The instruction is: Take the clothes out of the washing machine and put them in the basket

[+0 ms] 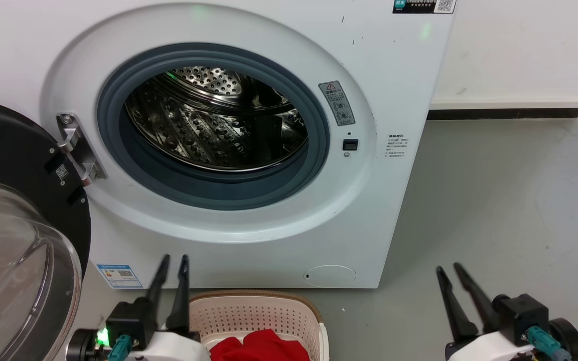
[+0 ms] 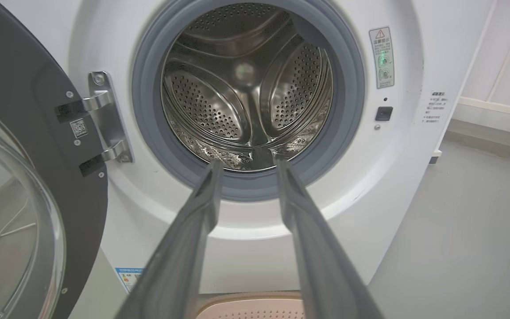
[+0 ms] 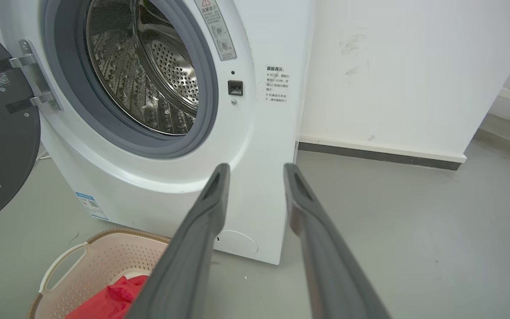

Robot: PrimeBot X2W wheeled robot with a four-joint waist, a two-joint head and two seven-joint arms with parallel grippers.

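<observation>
1. Washing machine (image 1: 279,240): white front-loader, standing on a grey floor (image 1: 494,200) beside a white wall (image 1: 515,45) with a dark skirting strip.
2. Black-rimmed glass door (image 1: 13,150): swung wide open to the left, hanging on a metal hinge (image 1: 78,148) at the left of the opening.
3. Round grey rubber seal (image 1: 219,193) ringing the mouth. Behind it, the perforated steel drum (image 1: 208,130), with its dimpled wall and raised paddles in plain sight from the left wrist view.
4. Basket (image 1: 259,308): cream perforated plastic with a brown rim, set on the floor just in front of the machine's base, below the door opening. Cut off by the bottom edge of the head view. Pale side handle visible from the right wrist view.
5. Clothes (image 1: 261,346): bright red fabric, bunched inside the basket, lying below its rim. Seen again as a red heap (image 3: 109,297) in the right wrist view.
6. Left gripper (image 1: 174,258): at the lower left of the head view, at the basket's left edge. Two long dark fingers pointing toward the machine front, parted by a narrow gap, nothing held between them. In its own wrist view (image 2: 249,164), tips framed against the lower part of the seal.
7. Right gripper (image 1: 448,268): at the lower right, well apart from basket and machine, over bare floor. Fingers spread, gripping nothing. In its own wrist view (image 3: 256,167), tips framed against the machine's lower right corner.
</observation>
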